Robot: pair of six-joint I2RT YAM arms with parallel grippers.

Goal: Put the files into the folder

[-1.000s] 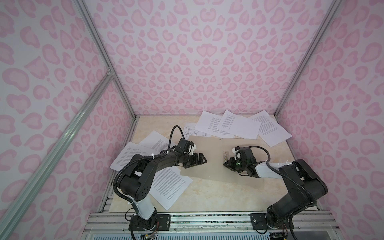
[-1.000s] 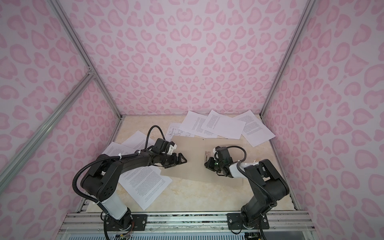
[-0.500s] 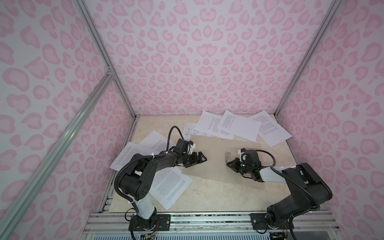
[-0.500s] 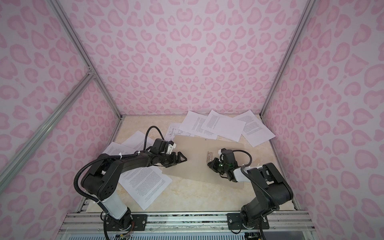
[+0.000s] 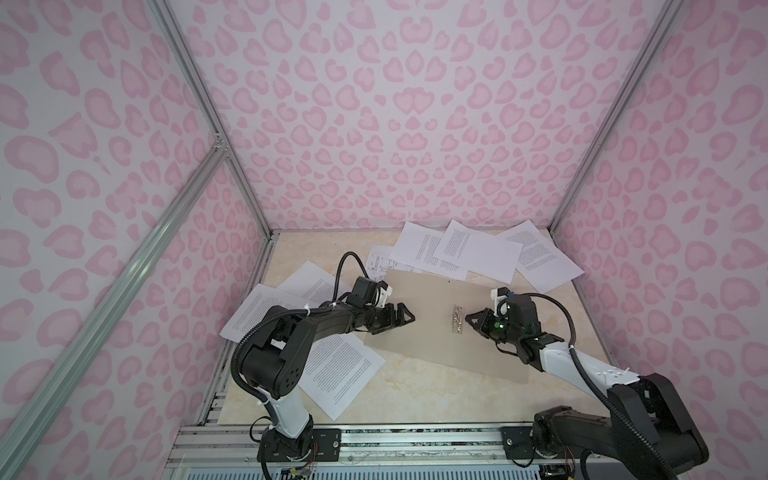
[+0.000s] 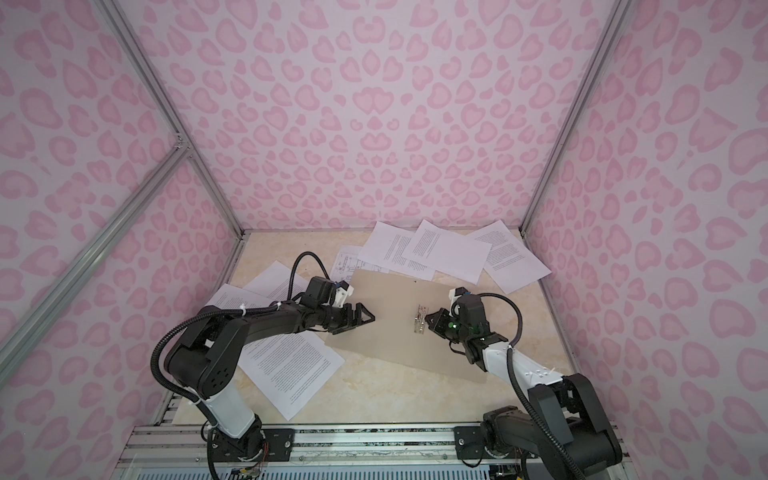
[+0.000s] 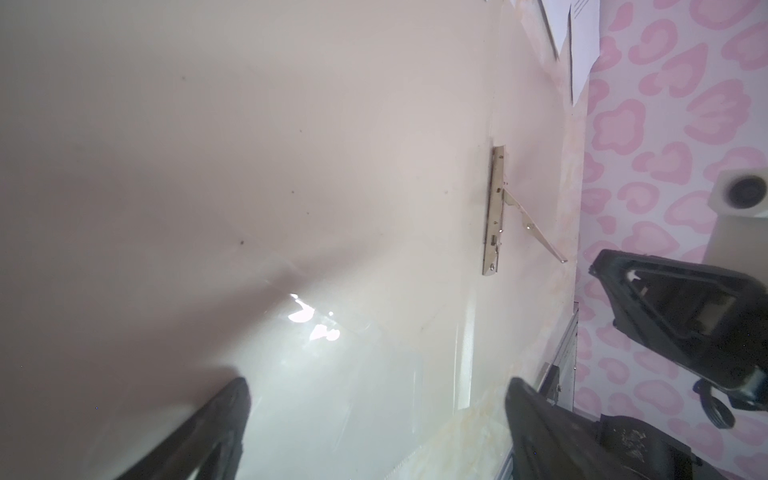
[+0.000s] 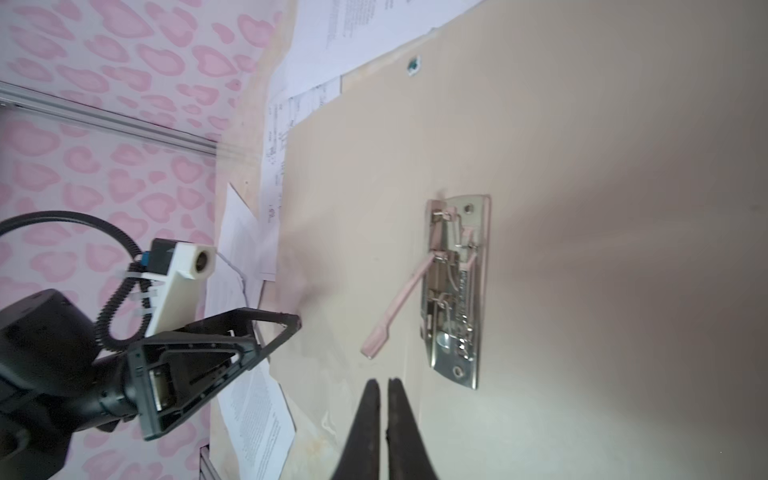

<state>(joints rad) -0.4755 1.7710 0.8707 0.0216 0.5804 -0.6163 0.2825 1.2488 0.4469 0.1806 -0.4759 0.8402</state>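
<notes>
The folder (image 5: 424, 345) lies open and flat in the middle of the table (image 5: 415, 399). Its clip (image 5: 458, 319) sits on the spine, and the lever (image 8: 399, 307) is tilted up off the base. The files (image 5: 478, 251) are all outside the folder. One fan of sheets lies along the back, reaching the folder's far edge, and more sheets lie at the left beneath the left arm. None of them has shifted in the last second.

The left gripper (image 5: 405, 320) hangs over the folder's left half with its jaws spread wide and nothing between them. It sits almost exactly where it was a second ago.

The right gripper (image 5: 468, 321) is closed tight and empty, with its tips just to the right of the clip, near the lever's free end. The right arm is what has changed. Its elbow has sunk lower and swung out to the right, and the wrist has drawn back a little from the clip.
</notes>
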